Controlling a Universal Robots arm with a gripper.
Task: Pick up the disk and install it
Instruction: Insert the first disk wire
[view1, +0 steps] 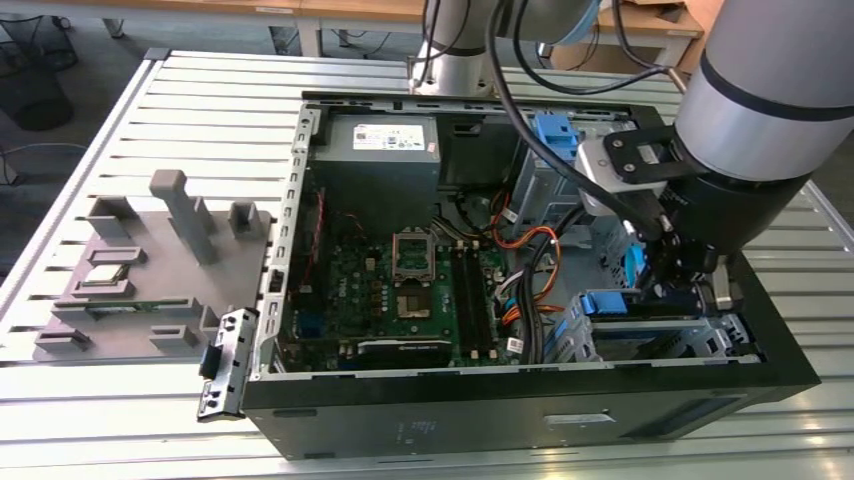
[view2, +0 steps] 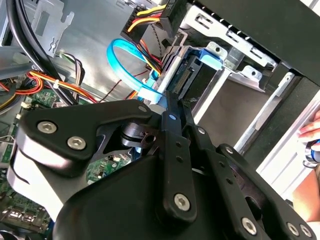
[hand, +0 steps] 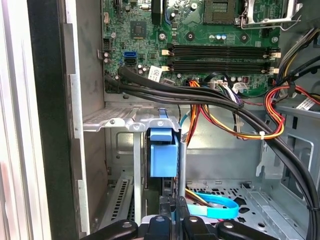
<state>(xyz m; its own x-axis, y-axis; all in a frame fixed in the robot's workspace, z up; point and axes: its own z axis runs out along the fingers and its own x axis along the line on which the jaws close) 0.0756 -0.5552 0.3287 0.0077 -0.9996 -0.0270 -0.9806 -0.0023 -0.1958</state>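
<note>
The big open computer case (view1: 534, 300) lay on the slatted surface (view1: 200, 110) and took up the middle and right of the exterior view. In its lower right corner sat the metal drive cage (view1: 661, 335). The disk (hand: 163, 155) stood on edge in that cage, its long side running straight away from the tool (hand: 172, 210) just behind it. The tool's fingers looked pressed close together, but I could not tell if they pinched the disk.

Slatted grey metal worktable (view1: 200, 90) filling the scene, wooden desks (view1: 334, 10) standing behind it, black mesh bin (view1: 34, 70) sitting on grey floor (view1: 80, 130), even light falling
</note>
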